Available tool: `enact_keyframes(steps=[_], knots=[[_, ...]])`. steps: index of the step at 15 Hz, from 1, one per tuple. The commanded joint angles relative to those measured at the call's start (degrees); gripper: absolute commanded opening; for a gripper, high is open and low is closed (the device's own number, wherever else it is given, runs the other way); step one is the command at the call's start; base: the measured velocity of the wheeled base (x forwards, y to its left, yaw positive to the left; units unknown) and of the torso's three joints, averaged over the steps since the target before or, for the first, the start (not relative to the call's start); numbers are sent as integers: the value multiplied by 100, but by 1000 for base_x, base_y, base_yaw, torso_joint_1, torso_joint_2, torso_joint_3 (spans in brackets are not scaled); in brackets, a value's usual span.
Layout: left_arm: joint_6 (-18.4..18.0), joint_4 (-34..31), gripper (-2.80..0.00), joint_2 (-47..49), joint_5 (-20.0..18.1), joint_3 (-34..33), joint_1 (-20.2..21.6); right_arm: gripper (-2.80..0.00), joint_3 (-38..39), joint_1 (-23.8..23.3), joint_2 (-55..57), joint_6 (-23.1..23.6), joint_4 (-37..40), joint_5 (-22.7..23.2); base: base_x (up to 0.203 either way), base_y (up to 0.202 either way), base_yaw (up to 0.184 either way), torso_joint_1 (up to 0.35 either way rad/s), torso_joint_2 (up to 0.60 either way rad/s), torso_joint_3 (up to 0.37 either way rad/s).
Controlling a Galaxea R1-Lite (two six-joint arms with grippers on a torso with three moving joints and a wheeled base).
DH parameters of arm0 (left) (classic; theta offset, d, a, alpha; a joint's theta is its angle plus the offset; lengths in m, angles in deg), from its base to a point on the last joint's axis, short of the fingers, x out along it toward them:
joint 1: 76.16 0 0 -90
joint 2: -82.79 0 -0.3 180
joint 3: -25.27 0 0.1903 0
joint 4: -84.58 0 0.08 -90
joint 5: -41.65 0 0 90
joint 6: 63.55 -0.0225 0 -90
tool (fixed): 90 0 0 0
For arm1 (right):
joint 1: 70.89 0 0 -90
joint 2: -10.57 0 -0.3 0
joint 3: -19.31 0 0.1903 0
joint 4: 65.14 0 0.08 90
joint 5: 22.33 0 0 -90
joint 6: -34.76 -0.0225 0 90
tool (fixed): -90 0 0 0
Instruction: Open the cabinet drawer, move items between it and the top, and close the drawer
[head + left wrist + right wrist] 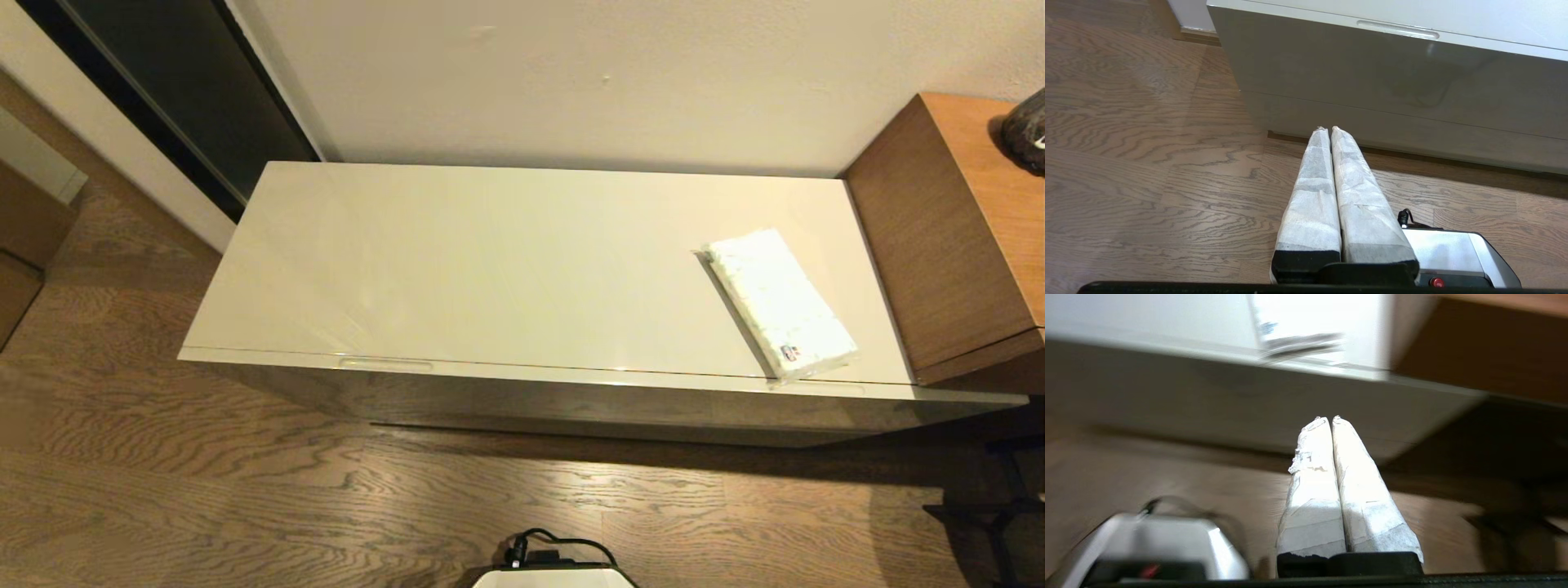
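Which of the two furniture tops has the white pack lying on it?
The cream cabinet top, the lower and glossier one: the white tissue pack lies near its right front corner. The taller brown wooden unit beside it does not hold it.

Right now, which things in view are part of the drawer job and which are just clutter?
Job:
drawer, shut
tissue pack, on the top, right end
left gripper, shut, low before the cabinet
right gripper, shut, low, below the pack

Clutter:
brown unit
dark object on it
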Motion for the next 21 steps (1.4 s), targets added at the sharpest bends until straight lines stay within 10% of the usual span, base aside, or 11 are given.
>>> enact_keyframes(steps=[1,4,21], knots=[[4,4,-280,7,9,-1,1,-280,396,1,-14,16,-188,381,0,0,0,0,0,0],[4,4,-280,7,0,-1,1,-280,913,3,-38,43,-1138,410,0,0,0,0,0,0],[4,4,-280,7,9,-1,1,-280,922,3,-85,-135,-664,-16,0,0,0,0,0,0]])
